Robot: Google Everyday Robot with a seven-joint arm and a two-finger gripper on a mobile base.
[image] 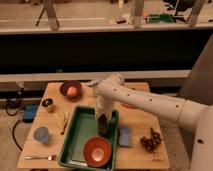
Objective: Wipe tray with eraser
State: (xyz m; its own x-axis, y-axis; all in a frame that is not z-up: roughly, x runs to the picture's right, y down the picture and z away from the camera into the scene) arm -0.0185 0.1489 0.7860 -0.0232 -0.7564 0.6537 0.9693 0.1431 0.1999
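The white arm (145, 100) reaches in from the right across the wooden table (136, 155) and bends down over the tray, with the gripper (102, 116) low above the tray's right half, its jaws closed on the top of the eraser (103, 127). The tray (79, 134) is a large green rectangular one with a raised rim, lying lengthwise toward the table's near edge. The eraser is a small dark block standing upright inside the tray, close to the right rim and about midway along it; whether its base touches the tray floor cannot be told. An orange-red bowl (97, 151) sits in the tray's near right corner, just in front of the eraser. A dark bowl (69, 88) holding an orange ball (73, 91) stands at the far left of the table. A flat blue-grey pad (125, 136) lies just outside the right rim, a dark clustered object (151, 140) further right. Left of the tray are a pale elongated item (63, 121), a blue cup (41, 135), a small dark jar (48, 104) and a fork (40, 157)
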